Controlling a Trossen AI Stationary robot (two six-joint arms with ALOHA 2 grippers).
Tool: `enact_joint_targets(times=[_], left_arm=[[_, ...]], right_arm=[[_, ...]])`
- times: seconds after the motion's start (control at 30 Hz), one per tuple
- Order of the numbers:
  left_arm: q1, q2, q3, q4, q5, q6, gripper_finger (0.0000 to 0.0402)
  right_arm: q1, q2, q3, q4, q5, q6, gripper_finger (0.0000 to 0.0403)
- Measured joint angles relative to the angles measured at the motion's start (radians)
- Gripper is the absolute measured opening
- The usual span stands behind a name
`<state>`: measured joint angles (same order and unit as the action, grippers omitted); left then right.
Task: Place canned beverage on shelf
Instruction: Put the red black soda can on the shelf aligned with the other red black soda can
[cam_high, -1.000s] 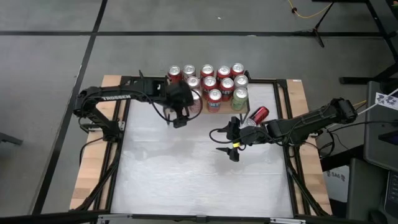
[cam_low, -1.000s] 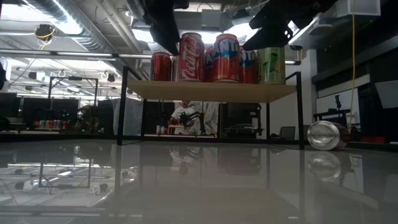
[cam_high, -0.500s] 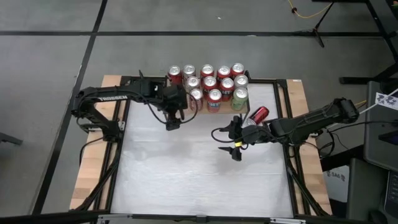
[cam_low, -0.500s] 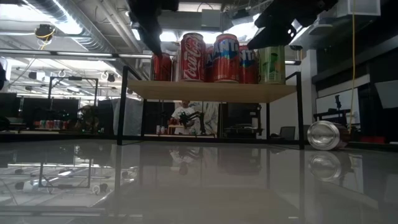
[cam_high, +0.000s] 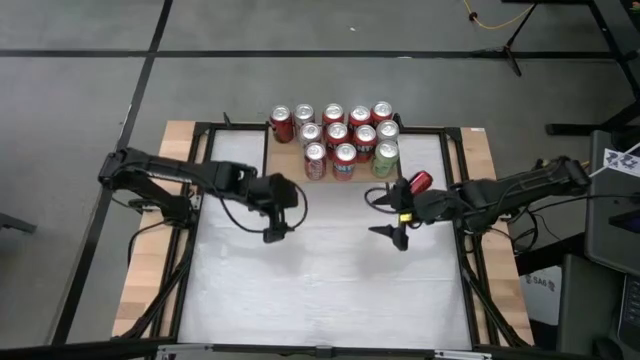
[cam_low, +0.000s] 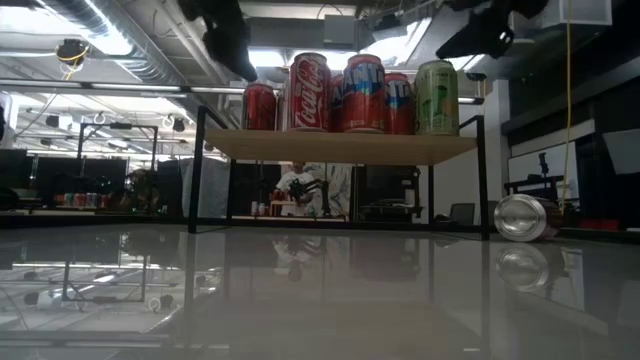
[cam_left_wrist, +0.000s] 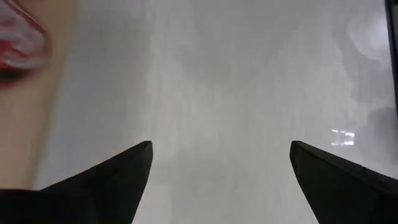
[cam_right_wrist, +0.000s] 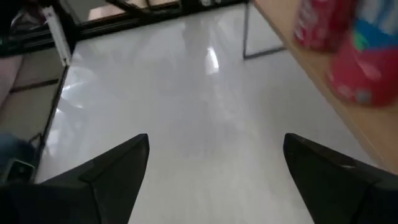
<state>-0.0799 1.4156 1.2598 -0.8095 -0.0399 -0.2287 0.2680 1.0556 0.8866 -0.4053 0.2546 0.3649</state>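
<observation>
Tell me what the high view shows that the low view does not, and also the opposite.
Only the high view shows both arms whole, with the left gripper and right gripper open and empty over the white table, and all the can tops in rows. Only the low view shows the shelf legs, readable can labels and the room behind. Both show the shelf full of cans and one red can lying on the table.

Worktop (cam_high: 320, 270): glossy white, pale wood edge strips, black frame. Shelf (cam_low: 340, 146): light-wood plank on thin black legs. Cans on shelf (cam_high: 340, 140): mostly red with silver lids; one green can (cam_low: 437, 97) at the end, one with a blue band (cam_low: 364, 95). Fallen can (cam_high: 417, 183) on the worktop: red with a silver end. Both arms dark, near black. Floor grey.
</observation>
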Motion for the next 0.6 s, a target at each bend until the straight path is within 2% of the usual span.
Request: enact_joint_targets(times=[0.3, 0.47, 0.6], left_arm=[[-0.088, 0.001, -0.193, 0.217, -0.003, -0.064, 0.0370], [-0.121, 0.001, -0.236, 0.335, -0.004, -0.079, 0.0370], [-0.142, 0.001, -0.243, 0.377, -0.004, -0.079, 0.0370]], right_arm=[[0.000, -0.134, -0.001, -0.293, 0.004, 0.491, 0.0360], [0.000, -0.207, -0.001, -0.459, 0.007, 0.808, 0.0360], [0.000, -0.256, -0.001, -0.576, 0.047, 0.984, 0.0360]])
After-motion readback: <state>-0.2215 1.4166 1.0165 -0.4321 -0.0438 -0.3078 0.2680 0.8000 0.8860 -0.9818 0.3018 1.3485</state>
